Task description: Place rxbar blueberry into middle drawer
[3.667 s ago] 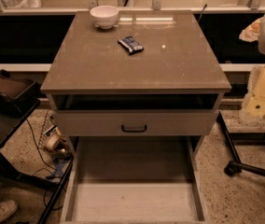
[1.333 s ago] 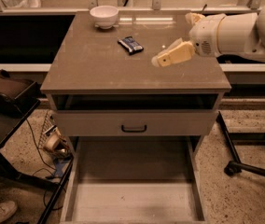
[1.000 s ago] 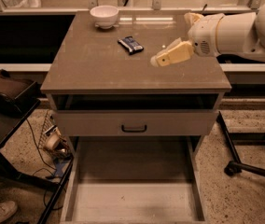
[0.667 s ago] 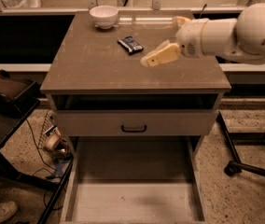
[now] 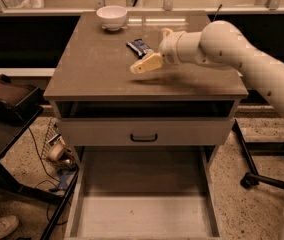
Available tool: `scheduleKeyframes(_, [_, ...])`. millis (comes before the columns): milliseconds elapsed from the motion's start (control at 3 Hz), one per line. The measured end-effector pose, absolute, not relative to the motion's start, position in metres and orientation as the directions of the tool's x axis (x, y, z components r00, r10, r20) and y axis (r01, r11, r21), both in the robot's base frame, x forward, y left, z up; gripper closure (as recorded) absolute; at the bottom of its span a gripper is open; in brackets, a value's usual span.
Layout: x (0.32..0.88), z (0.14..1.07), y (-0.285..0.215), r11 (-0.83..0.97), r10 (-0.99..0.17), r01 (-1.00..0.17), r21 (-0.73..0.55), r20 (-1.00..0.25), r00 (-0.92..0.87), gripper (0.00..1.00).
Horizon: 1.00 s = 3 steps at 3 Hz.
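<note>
Since 0.7 s ago my gripper has slid left and now hovers over the tabletop, just beside the rxbar blueberry lying near the white bowl. The gripper is open. Below, the middle drawer stands pulled out.

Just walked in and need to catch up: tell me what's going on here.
The robot's arm reaches over the cabinet top from the right, its gripper hovering just beside the rxbar blueberry, which lies near the white bowl. The bar is not yet picked up. Below, the middle drawer stands pulled open.
</note>
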State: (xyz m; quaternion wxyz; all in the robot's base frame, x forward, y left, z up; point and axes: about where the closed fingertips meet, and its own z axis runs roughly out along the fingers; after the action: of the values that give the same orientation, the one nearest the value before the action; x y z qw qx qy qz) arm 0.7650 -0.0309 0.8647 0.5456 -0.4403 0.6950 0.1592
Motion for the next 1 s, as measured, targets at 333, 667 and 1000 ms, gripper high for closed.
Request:
scheduleKeyframes(333, [0.8147, 0.8341, -0.0145, 0.591, -0.459, -0.767, -0.250, -0.886, -0.065, 0.00])
scheduleKeyframes(667, [0.8105, 0.8347, -0.0138, 0.585, -0.461, -0.770, -0.253, -0.886, -0.059, 0.00])
scheduleKeyframes(1000, [0.8131, 0.8432, -0.0117, 0.619, -0.439, -0.751, -0.228, -0.894, -0.090, 0.00])
